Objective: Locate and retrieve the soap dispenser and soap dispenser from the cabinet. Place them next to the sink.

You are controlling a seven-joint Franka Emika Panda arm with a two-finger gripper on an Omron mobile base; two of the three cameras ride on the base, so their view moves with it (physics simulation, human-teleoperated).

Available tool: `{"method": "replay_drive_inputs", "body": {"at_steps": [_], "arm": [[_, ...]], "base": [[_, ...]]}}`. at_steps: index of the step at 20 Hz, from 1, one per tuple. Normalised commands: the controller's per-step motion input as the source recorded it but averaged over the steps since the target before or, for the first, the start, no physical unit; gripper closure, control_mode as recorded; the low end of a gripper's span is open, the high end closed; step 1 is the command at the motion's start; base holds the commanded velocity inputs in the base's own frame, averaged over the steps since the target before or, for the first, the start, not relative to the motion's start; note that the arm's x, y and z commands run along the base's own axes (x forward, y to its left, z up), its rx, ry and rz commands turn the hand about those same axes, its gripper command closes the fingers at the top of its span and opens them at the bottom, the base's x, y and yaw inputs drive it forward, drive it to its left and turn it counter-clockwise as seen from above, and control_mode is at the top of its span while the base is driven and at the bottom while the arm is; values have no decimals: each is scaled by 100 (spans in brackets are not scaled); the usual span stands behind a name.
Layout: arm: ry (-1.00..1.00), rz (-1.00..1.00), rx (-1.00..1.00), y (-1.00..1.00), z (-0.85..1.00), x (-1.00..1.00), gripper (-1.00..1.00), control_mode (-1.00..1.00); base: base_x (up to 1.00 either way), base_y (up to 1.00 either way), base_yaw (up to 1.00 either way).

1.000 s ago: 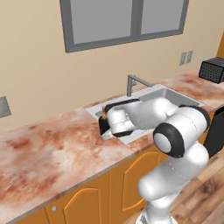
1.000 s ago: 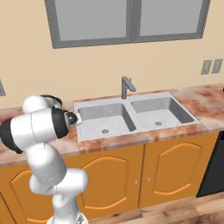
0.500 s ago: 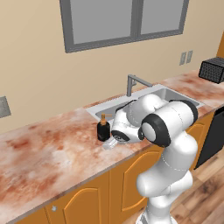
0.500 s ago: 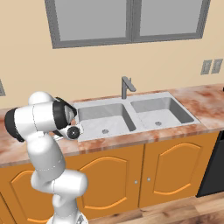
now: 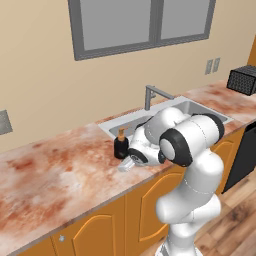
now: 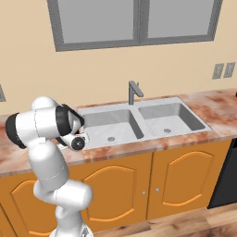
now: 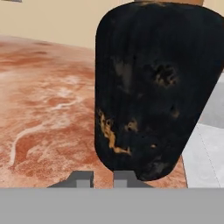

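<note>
The black soap dispenser (image 5: 120,145) with its copper pump stands upright on the marbled counter, just left of the sink (image 5: 108,126). My gripper (image 5: 126,164) hangs low just in front of it, toward the counter's front edge. In the hand view the bottle's black body (image 7: 153,87) looms close beyond my fingertips (image 7: 82,177), which sit near together with nothing between them. From the right base view, the sink (image 6: 137,121) lies to the right of my hand (image 6: 77,142). The cabinet is in view.
A squared grey faucet (image 5: 152,94) rises behind the sink. Bare marbled counter (image 5: 50,170) stretches to the left. A black appliance (image 5: 243,79) sits at the far right. Orange base cabinet doors (image 6: 111,190) run below the counter.
One second ago my hand was at the bottle. Since then it has barely moved, with the black dispenser standing by the sink.
</note>
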Motion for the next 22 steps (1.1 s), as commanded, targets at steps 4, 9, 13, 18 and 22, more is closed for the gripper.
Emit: {"method": "replay_drive_inputs", "body": {"at_steps": [4, 9, 13, 18, 22], "arm": [[3, 0, 0, 2, -1, 0, -100, -100], [16, -5, -6, -36, 12, -15, -100, -100], [25, -7, -11, -54, 33, -20, -100, -100], [26, -7, -10, -47, 44, -16, -100, -100], [25, -10, -7, -47, 53, -9, -100, -100]], "base": [[0, 0, 0], [0, 0, 0], [0, 0, 0], [0, 0, 0], [0, 0, 0]]}}
